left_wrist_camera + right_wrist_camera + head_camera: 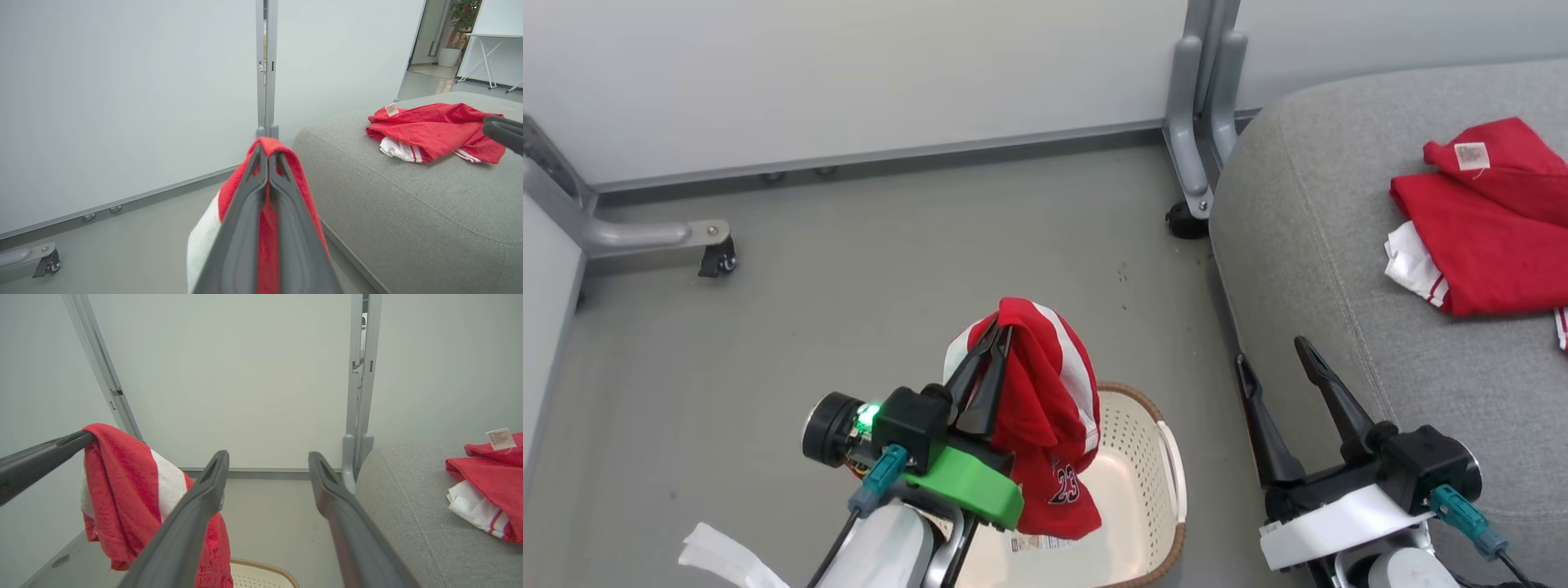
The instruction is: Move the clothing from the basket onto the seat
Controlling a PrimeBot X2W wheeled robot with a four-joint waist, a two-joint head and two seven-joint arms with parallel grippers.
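My left gripper is shut on a red garment with white stripes and a dark 23, which hangs from the fingertips above the cream basket. In the left wrist view the closed fingers pinch the red garment. The other red garment, with white lining, lies on the grey seat at the right. My right gripper stands open and holds nothing, beside the seat's near left edge. In the right wrist view the right gripper frames the floor, with the hanging garment at left.
Grey partition panels stand behind, with a wheeled metal foot at the left and another caster by the seat's corner. Grey floor lies between the basket and the panels. A white strip shows at the lower left.
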